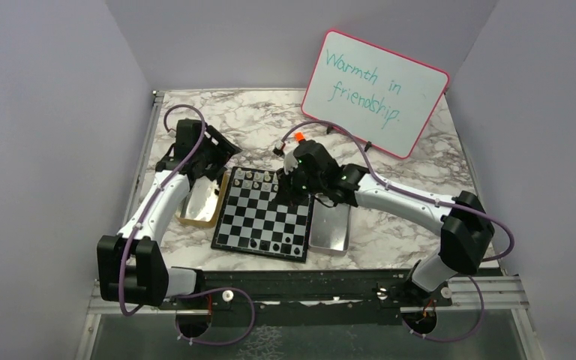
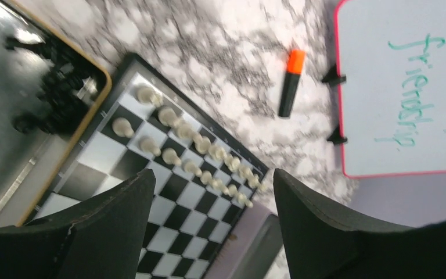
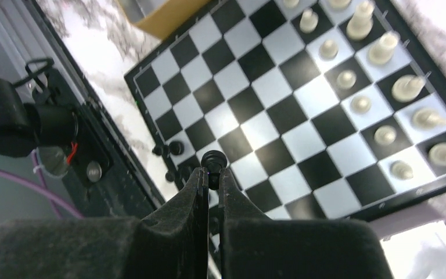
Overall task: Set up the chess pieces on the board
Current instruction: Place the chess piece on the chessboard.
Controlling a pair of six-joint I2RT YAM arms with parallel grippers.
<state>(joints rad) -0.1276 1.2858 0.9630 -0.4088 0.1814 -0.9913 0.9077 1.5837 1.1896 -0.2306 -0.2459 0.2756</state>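
Right pincer was clamped shut on a black piece above the board. Left pincer hung wide open, empty. Advice: lower vertically, centre on a free square, release clear of the seated black pieces.

The board lies between the left tray and the right tray, marker behind it.

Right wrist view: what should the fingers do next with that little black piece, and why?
Probably lower the black piece, pinched in the right gripper, onto a free near-side square of the board: white pieces line the far rows, and only a few black ones stand near.
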